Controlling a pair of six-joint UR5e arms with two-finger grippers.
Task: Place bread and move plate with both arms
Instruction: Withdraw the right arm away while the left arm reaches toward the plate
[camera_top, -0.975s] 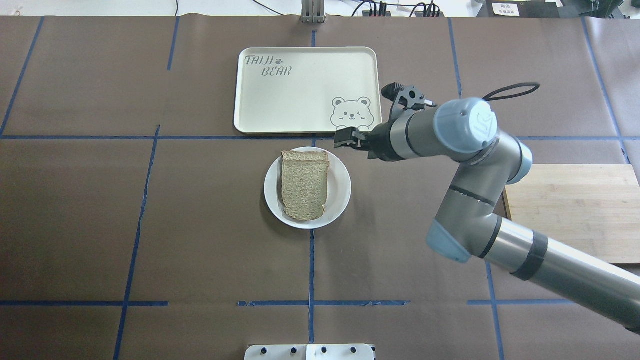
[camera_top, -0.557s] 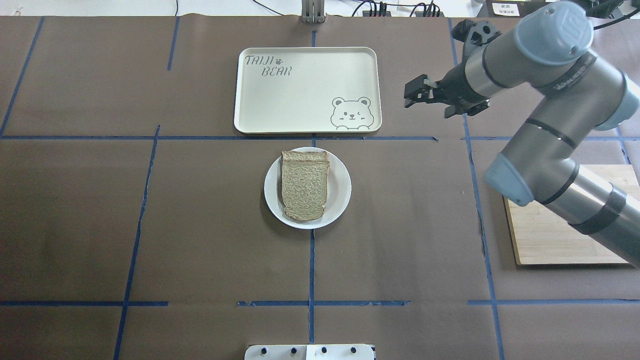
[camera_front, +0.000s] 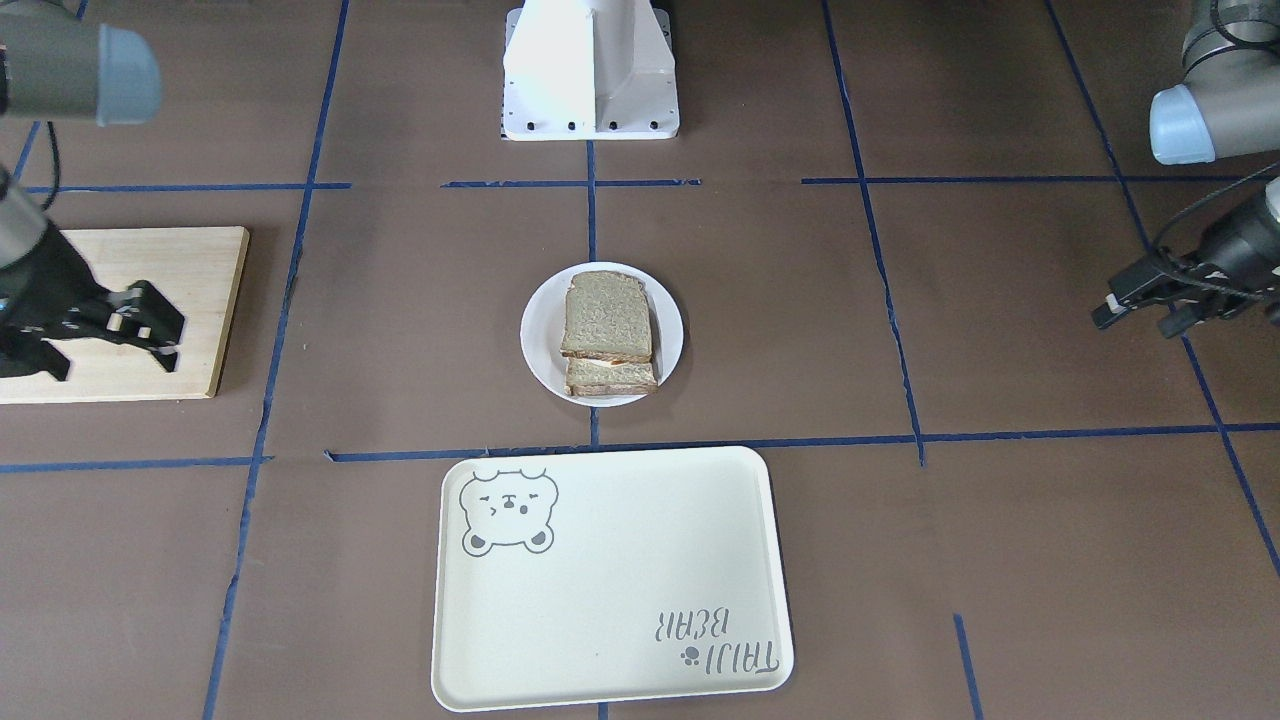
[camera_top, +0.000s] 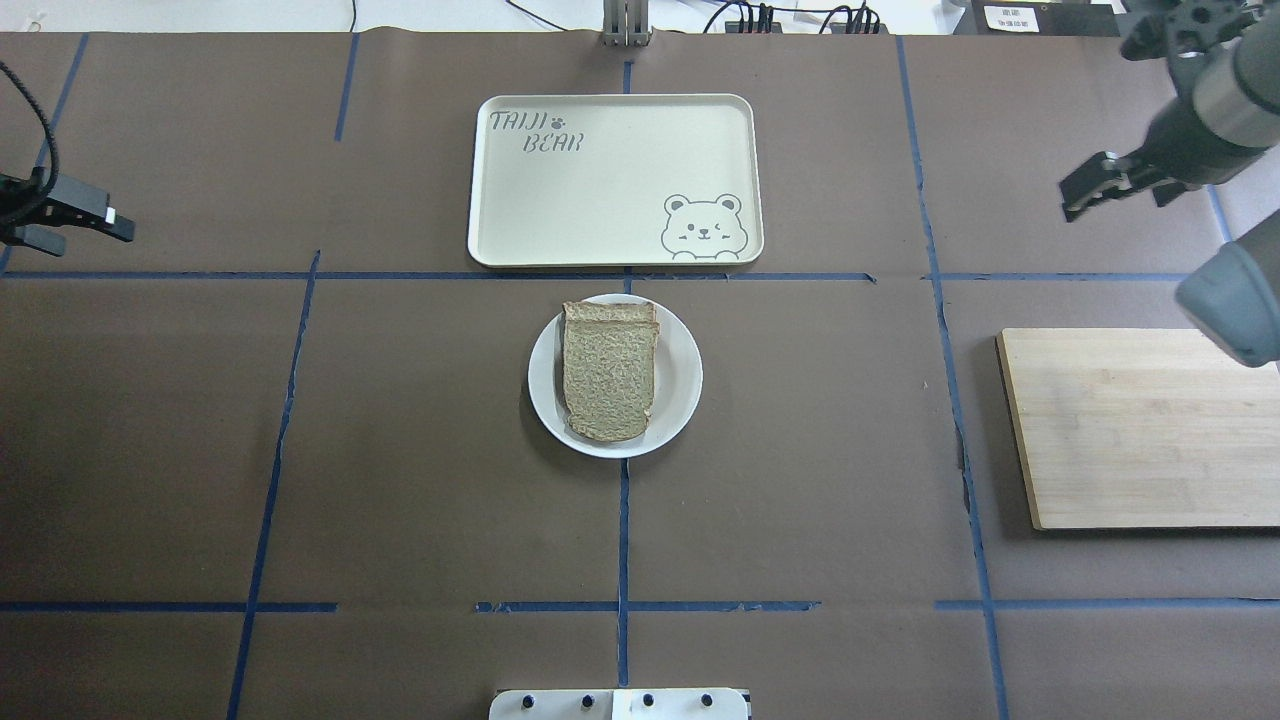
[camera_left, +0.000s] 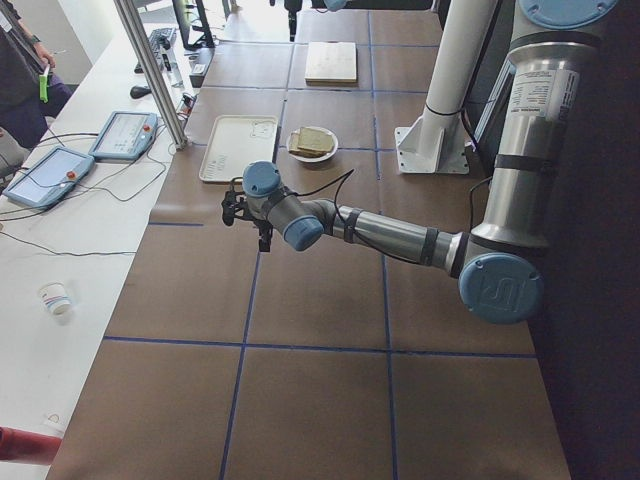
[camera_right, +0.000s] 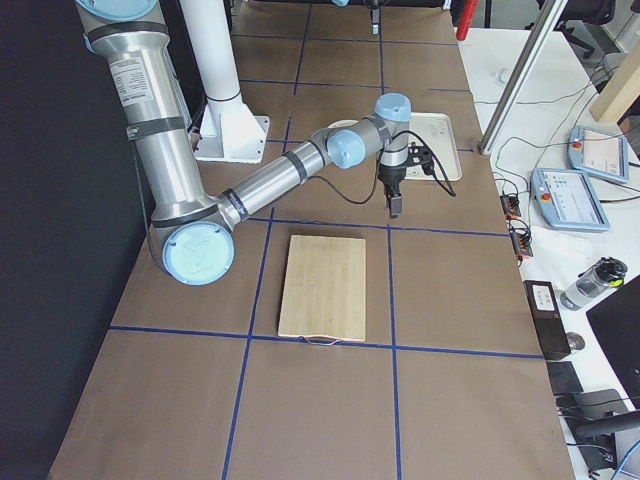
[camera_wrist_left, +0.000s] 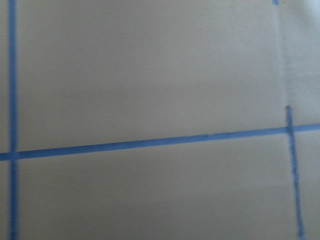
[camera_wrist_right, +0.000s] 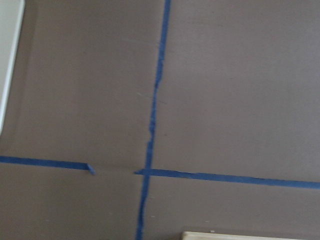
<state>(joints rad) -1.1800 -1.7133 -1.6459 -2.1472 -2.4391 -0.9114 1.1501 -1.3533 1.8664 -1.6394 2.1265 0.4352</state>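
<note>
The bread (camera_top: 610, 372) is a tan slice lying on the white plate (camera_top: 683, 395) at the table's middle. The front-facing view shows it (camera_front: 605, 317) stacked on a second slice with a white layer between, on the plate (camera_front: 533, 340). My right gripper (camera_top: 1068, 200) is open and empty, raised far to the plate's right, over the wooden board's end in the front-facing view (camera_front: 172, 345). My left gripper (camera_top: 95, 232) is open and empty at the far left edge, and also shows in the front-facing view (camera_front: 1132, 322). Both wrist views show brown table and blue tape, the right one also the edges of the tray and the wooden board.
A cream tray with a bear drawing (camera_top: 610, 180) lies just beyond the plate. A wooden cutting board (camera_top: 1140, 430) lies at the right. The white pedestal (camera_front: 590, 70) stands at the robot's side. Blue tape lines cross the brown table cover.
My right gripper has drawn back from beside the plate, up and far to the right. My left gripper has come into view at the left edge. Bread and plate have not moved.
</note>
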